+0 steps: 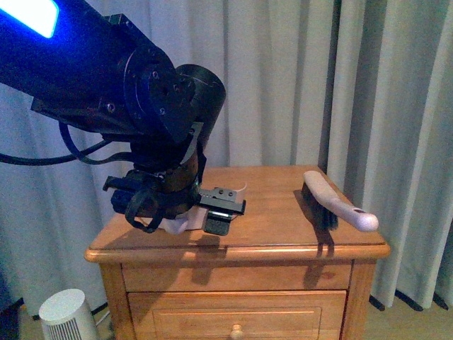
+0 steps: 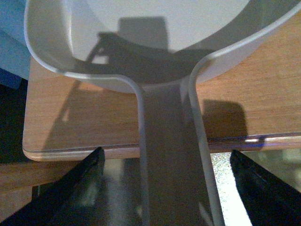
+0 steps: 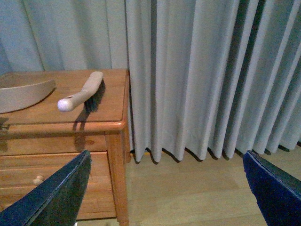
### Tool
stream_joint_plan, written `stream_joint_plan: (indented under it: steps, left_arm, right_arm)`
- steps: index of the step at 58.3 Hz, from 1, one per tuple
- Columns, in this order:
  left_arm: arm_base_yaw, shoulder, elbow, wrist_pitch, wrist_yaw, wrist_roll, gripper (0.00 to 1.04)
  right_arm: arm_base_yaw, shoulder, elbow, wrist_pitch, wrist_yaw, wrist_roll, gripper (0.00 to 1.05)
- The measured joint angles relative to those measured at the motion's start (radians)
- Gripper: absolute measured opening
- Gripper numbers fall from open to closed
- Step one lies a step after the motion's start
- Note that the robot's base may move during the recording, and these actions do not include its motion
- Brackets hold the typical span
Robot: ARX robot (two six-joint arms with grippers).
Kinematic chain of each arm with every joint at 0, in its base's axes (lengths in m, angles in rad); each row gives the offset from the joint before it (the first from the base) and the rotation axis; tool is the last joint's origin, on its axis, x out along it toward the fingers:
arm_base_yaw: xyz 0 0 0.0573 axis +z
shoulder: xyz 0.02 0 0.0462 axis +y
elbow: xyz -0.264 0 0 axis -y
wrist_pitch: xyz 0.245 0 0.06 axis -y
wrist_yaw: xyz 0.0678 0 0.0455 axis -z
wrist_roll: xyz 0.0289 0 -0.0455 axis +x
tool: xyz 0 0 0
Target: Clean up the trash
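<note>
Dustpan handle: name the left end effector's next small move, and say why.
Probably close the left end effector on the dustpan handle: the handle lies between its open fingers, past the nightstand edge, not yet gripped.

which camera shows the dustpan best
Left wrist view: the dustpan fills it, handle between the left gripper's open fingers. In front view the left arm hides most of it; right wrist view catches one end.
</note>
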Motion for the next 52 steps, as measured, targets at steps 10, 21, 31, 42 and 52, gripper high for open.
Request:
stream_joint_plan:
  steps: [10,21,31,42,52]
  left_arm:
    - [0.001,0.000,-0.012,0.025,0.001,0.011,0.41]
    - [0.002,-0.007,-0.029,0.055,0.008,0.036,0.28]
    - [0.002,-0.076,-0.109,0.183,-0.006,0.098,0.28]
    - [-0.015,-0.293,-0.339,0.531,-0.034,0.245,0.28]
    - [-0.032,-0.592,-0.637,0.849,-0.019,0.367,0.28]
  right_arm:
    - [0.000,0.000,0.000,0.000,0.000,0.000,0.97]
    - [0.000,0.000,0.000,0.000,0.000,0.000,0.97]
    - [0.000,0.000,0.000,0.000,0.000,0.000,0.97]
    - [0.000,0.000,0.000,0.000,0.000,0.000,0.97]
    - [0.000,0.000,0.000,0.000,0.000,0.000,0.97]
